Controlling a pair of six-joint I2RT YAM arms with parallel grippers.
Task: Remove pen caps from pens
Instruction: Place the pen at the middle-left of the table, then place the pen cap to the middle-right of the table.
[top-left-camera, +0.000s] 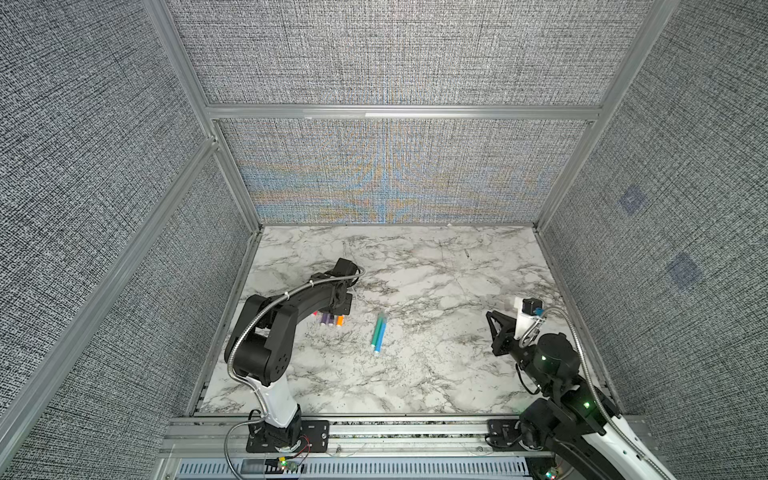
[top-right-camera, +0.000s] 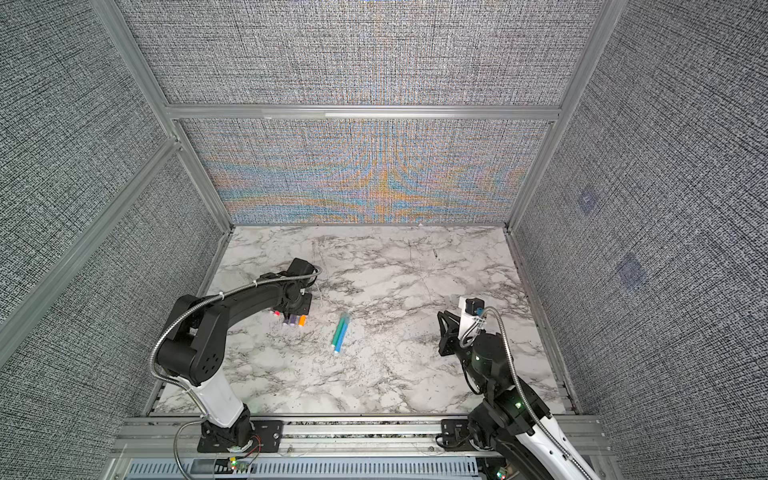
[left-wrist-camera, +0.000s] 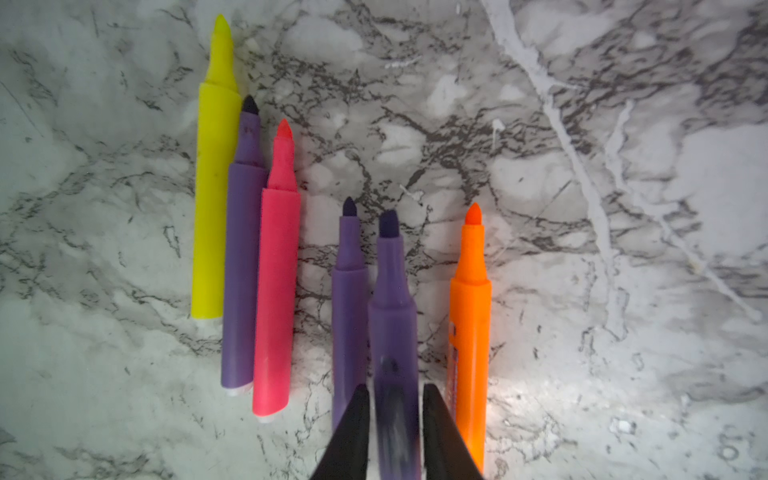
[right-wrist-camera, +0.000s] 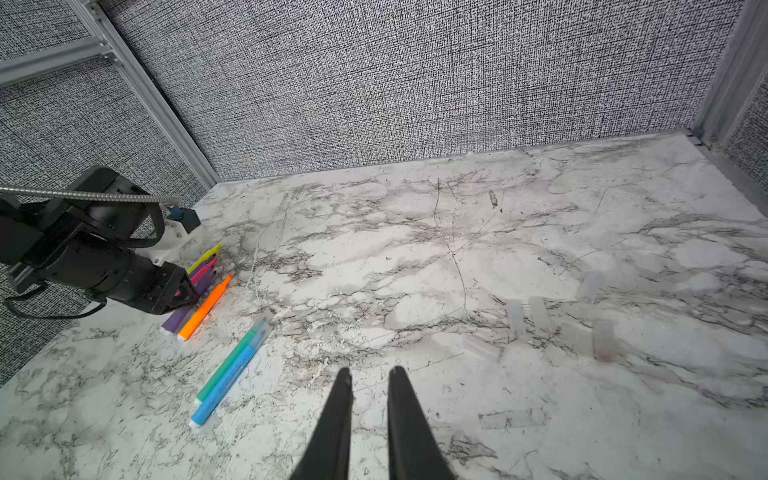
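Left gripper (left-wrist-camera: 395, 387) astride purple pen (left-wrist-camera: 392, 324), barrel lengthwise between jaws (clamped or loose: cannot tell); right gripper (right-wrist-camera: 371, 370) open, empty.

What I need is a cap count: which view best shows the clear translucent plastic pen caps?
Right wrist view: clear translucent plastic caps lie loose on the marble table. Both top views lose them against the marble; left wrist shows only uncapped bright pens.
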